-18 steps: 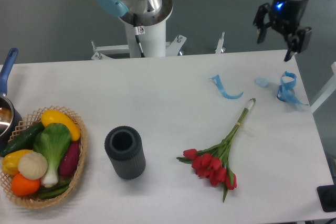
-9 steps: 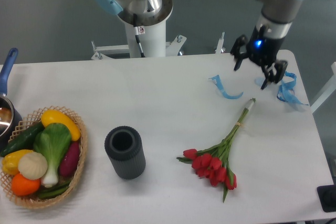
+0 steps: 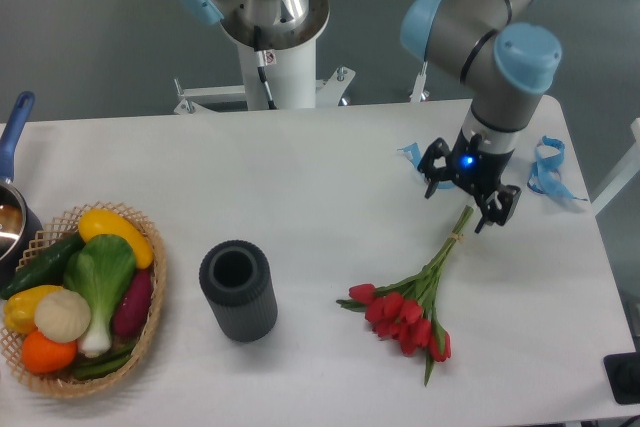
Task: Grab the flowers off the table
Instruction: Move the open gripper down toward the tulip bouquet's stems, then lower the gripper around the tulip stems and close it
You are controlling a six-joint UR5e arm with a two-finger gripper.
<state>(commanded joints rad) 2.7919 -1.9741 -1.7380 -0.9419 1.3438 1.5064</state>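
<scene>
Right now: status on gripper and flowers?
Gripper open, over the stem tips. Flowers flat on the table, ungrasped. Blue ribbon nearby, not blocking.

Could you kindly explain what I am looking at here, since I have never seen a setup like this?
This is one view from a fixed camera looking down on a white table. The grey and blue machine is a robot arm mounted behind the table. At its end is a two-finger pincer, open and empty, poised above the stem end of a bunch of red flowers. Also on the table are a dark ribbed cylinder, a wicker basket of vegetables, some blue ribbon pieces, and at the left edge a pot with a blue handle. Nothing is held yet.
</scene>
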